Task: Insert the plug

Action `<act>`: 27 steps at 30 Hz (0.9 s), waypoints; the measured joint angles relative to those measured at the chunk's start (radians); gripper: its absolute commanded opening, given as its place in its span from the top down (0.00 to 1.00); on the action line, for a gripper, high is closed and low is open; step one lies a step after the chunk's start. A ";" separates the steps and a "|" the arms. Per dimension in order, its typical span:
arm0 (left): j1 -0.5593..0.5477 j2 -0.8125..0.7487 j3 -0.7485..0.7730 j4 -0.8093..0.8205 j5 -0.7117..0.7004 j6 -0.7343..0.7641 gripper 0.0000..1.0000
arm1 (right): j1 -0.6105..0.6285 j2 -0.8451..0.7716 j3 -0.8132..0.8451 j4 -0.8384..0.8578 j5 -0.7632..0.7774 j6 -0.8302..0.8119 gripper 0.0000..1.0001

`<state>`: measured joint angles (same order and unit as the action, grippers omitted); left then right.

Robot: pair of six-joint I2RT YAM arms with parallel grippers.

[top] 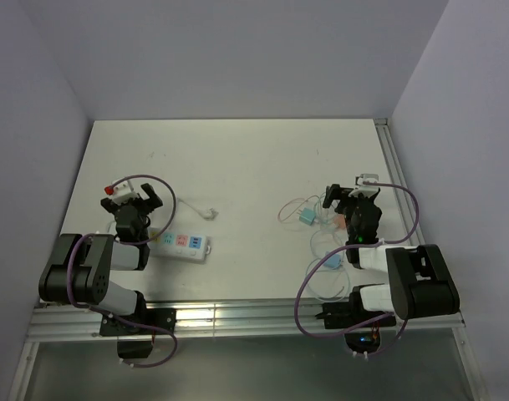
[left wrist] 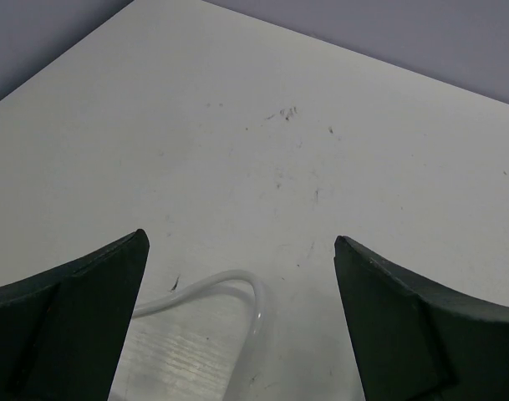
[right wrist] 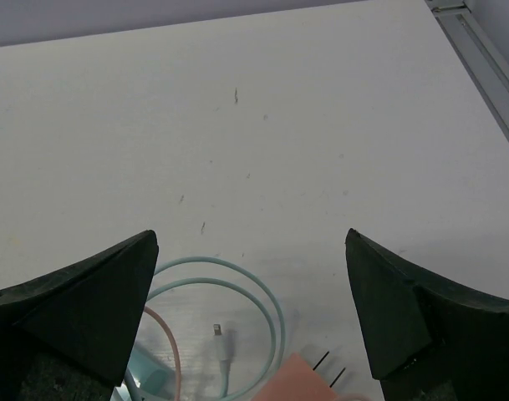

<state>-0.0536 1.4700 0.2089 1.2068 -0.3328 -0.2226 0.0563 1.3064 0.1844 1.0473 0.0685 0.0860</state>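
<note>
A white power strip (top: 180, 242) with coloured sockets lies at the near left of the table. Its white cord (left wrist: 237, 288) curves on the table between my left gripper's open, empty fingers (left wrist: 240, 238). In the top view that gripper (top: 135, 199) hovers just behind the strip's left end. A pink plug (right wrist: 300, 380) with two black prongs lies at the bottom edge of the right wrist view, below my right gripper (right wrist: 251, 234), which is open and empty. In the top view the right gripper (top: 350, 195) sits above the pink plug (top: 342, 224).
A teal plug (top: 306, 219) and a blue plug (top: 332, 262) lie among looped thin cables by the right arm. A teal cable loop (right wrist: 275, 317) with a small connector (right wrist: 219, 338) lies under the right gripper. A metal rail (top: 396, 180) borders the table's right edge.
</note>
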 measured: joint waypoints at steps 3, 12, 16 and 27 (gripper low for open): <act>0.000 0.000 0.000 0.000 -0.005 0.000 0.01 | 0.000 0.000 0.000 0.000 0.002 -0.002 0.00; -0.005 -0.002 0.000 0.000 -0.086 -0.007 0.01 | 0.005 -0.080 0.061 -0.147 0.003 -0.019 0.00; -0.018 -0.002 0.000 0.000 -0.108 -0.004 0.00 | 0.034 -0.199 0.126 -0.257 0.079 -0.008 0.00; -0.028 -0.013 0.008 -0.028 -0.101 0.006 0.01 | 0.061 -0.311 0.301 -0.679 0.028 0.341 0.00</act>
<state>-0.0818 1.4574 0.2165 1.1786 -0.4335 -0.2161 0.1169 0.9958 0.4854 0.3687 0.0963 0.4267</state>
